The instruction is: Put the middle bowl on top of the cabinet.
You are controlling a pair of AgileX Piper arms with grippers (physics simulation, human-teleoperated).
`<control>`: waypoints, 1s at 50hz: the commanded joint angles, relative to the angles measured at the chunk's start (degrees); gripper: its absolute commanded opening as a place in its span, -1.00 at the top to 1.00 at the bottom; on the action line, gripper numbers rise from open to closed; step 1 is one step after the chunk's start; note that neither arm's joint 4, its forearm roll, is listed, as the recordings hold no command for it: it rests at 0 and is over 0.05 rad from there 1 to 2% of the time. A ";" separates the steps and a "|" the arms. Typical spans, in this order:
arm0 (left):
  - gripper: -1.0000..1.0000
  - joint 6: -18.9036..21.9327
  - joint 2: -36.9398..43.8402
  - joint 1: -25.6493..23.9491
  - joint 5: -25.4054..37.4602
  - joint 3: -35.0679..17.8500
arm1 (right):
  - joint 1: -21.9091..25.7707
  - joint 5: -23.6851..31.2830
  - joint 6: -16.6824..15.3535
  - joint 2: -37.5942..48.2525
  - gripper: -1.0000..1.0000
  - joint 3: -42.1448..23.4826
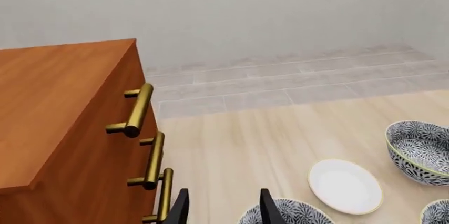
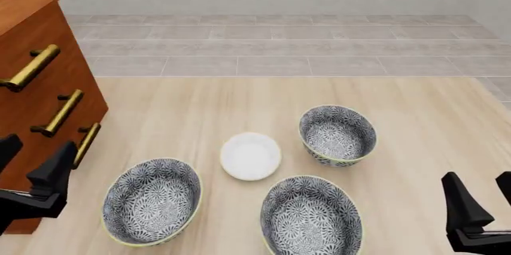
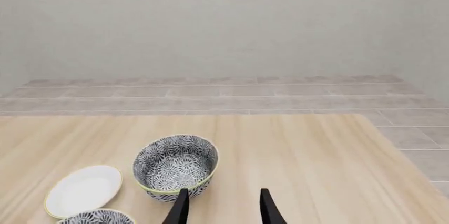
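The middle bowl (image 2: 312, 219) sits in neither pincer. Your left gripper (image 2: 32, 159) hangs with fingers spread and nothing between them, close against the near front of the cabinet (image 2: 76, 69). The right gripper (image 2: 485, 198) is likewise spread and empty, low at the near right edge.

Going outward from the right gripper, the target stands on the table (image 2: 239, 99), near and centre, upright and mouth up. The small white dish (image 2: 250, 156) is just beyond it. A left bowl (image 2: 152, 207) lies near the left arm (same pattern, easy to confuse). The far bowl (image 2: 338, 134) is off to the right.

The cabinet top is far left, so you will likely need a rim grip.
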 commanded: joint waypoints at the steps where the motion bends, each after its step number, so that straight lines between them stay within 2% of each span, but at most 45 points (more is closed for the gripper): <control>1: -1.00 -0.18 2.97 0.06 3.63 -4.56 | 0.34 -0.58 -0.46 0.65 -1.00 -0.02; 22: -1.00 -1.95 7.37 -0.97 9.66 -9.35 | 0.22 -0.55 -0.05 0.94 -1.00 0.02; 50: -1.00 -1.89 13.97 0.40 10.61 -8.92 | 0.20 -1.89 0.71 2.50 -1.00 0.04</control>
